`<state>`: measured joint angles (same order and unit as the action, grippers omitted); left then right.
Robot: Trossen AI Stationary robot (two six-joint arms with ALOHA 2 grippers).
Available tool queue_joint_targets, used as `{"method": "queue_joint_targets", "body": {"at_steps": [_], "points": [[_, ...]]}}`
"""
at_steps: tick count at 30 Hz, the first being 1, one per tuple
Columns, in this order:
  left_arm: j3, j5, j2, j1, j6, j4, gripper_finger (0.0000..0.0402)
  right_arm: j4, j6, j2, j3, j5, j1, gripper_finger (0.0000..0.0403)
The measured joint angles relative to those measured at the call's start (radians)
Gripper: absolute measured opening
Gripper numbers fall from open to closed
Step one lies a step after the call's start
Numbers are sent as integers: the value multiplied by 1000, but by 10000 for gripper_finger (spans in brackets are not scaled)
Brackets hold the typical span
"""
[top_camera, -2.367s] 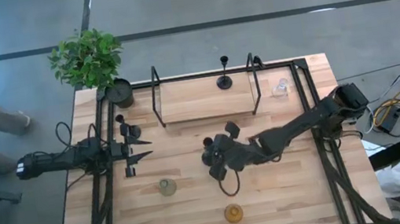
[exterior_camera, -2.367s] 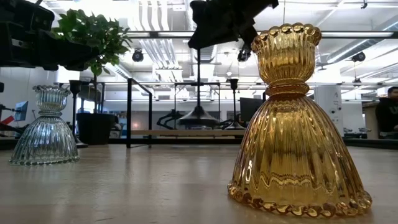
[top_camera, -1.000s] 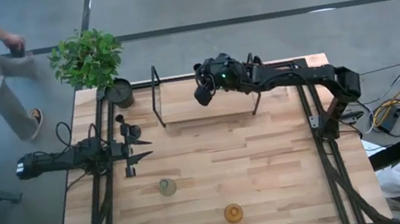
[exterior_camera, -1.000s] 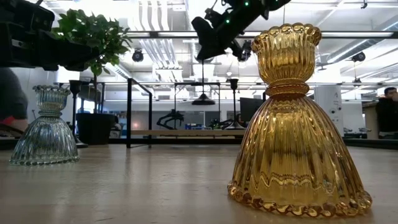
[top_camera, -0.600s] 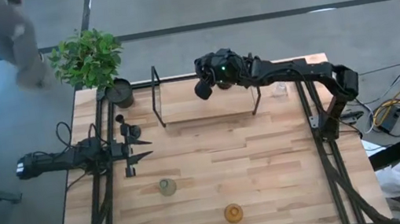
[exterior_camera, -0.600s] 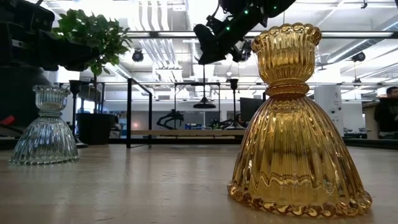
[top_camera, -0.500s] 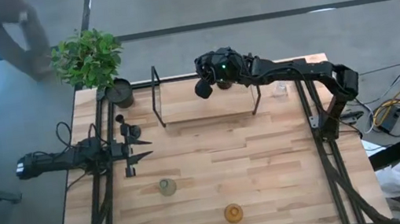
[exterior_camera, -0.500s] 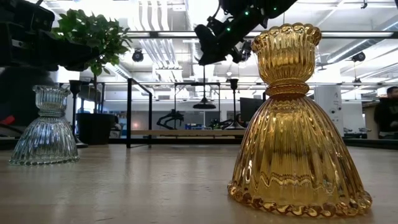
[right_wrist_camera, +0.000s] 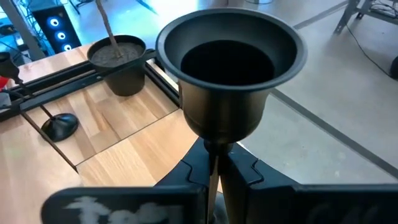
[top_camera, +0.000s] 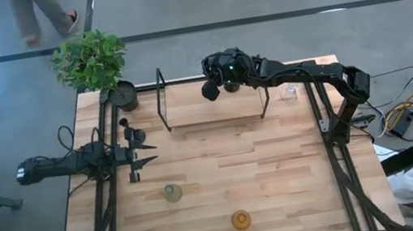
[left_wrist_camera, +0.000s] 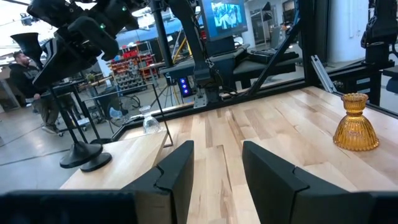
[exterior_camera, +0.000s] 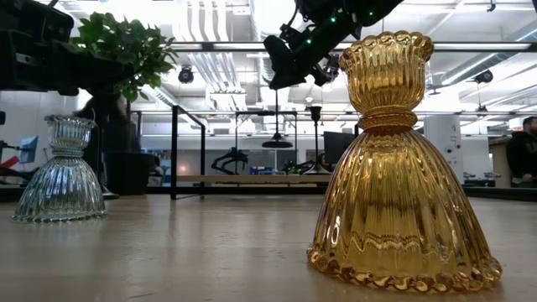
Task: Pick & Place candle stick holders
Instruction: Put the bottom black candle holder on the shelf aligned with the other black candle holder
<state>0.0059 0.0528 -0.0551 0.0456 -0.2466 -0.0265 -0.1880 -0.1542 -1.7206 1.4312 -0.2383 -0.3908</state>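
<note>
My right gripper (top_camera: 216, 84) hangs over the wooden shelf (top_camera: 189, 110) at the table's far side, shut on a black candle stick holder (right_wrist_camera: 231, 68). A second black holder (exterior_camera: 315, 143) stands on the shelf by its domed base; my arm hides it from above. A third black one (top_camera: 136, 132) sits near my left gripper (top_camera: 151, 153), which rests open at the table's left, holding nothing. The clear glass holder (top_camera: 291, 90), the grey-green one (top_camera: 172, 193) and the amber one (top_camera: 241, 220) stand on the table. My right gripper pinches the thin stem (right_wrist_camera: 212, 152) just under the flared cup between its two fingers. The fingers slant down from the table's right and lie across the stem. The holder hangs about upright, cup on top, its domed base (exterior_camera: 275, 142) clear above the shelf.
A potted plant (top_camera: 92, 63) in a round black pot (top_camera: 123, 95) stands at the far left corner. Black uprights (top_camera: 161, 98) frame the shelf. A person (top_camera: 44, 17) walks on the floor beyond the table. Bare wood lies between the glass holders.
My right gripper has carried the black holder from over the table's middle up and over to the far shelf. It then edged slightly right and lowered the base a little. It stays shut on the stem. A person has walked past behind the plant.
</note>
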Motion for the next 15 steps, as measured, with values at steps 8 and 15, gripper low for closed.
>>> {"method": "queue_joint_targets", "body": {"at_steps": [8,15], "points": [[0,0,0,0,0,0,143,92,-27,-13,-50,-47,0,13],[0,0,0,0,0,0,143,93,-30,-102,-30,-48,12,13]]}}
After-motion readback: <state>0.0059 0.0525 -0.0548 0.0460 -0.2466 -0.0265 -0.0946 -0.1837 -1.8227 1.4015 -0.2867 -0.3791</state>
